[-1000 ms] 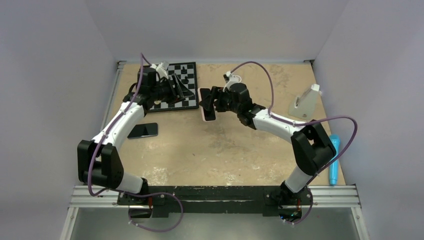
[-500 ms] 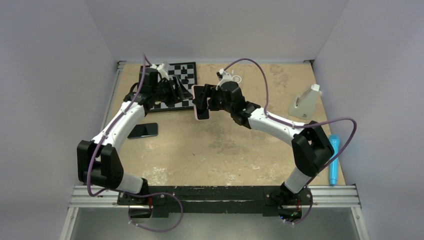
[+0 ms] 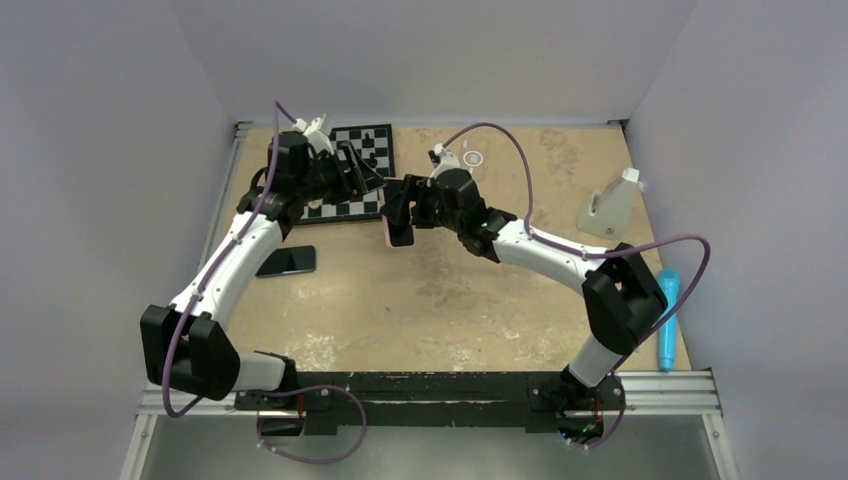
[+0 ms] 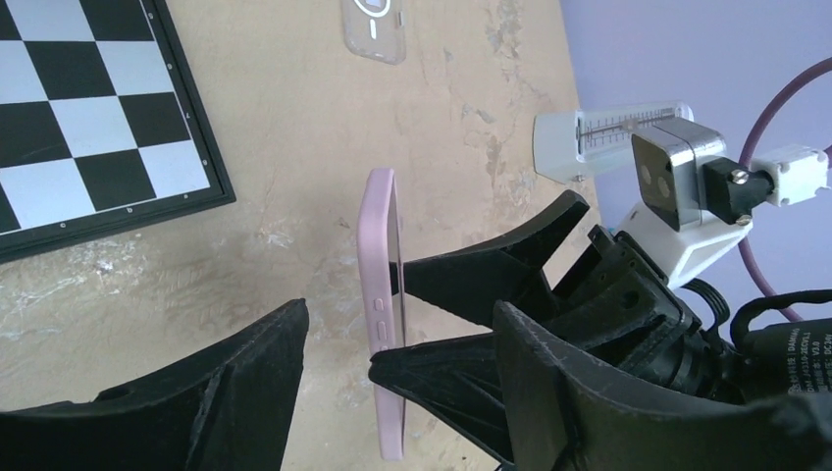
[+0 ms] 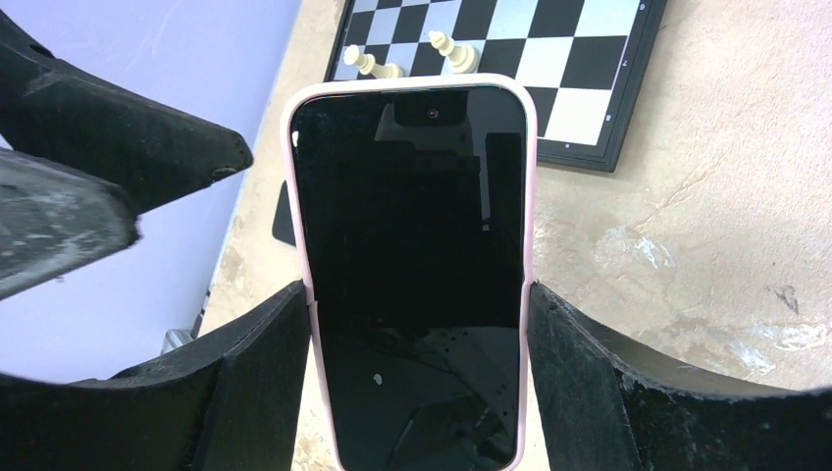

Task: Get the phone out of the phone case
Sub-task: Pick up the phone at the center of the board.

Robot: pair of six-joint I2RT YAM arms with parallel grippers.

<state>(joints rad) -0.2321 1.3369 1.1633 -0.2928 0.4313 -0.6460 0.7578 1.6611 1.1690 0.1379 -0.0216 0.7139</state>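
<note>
Phone [image 5: 417,275] is clamped across its two long pink edges by the right gripper [image 3: 400,212] and held clear of the table [image 3: 450,300], over the far half just beside the near right corner of the chessboard [image 3: 375,150], with its black screen facing the right wrist camera. The left gripper [image 3: 366,180] hovers over the chessboard close to the phone's back with its jaws spread and nothing between them. The phone case [image 4: 373,29] lies flat and apart near the table's far edge, white ring visible, well away from both grippers.
</note>
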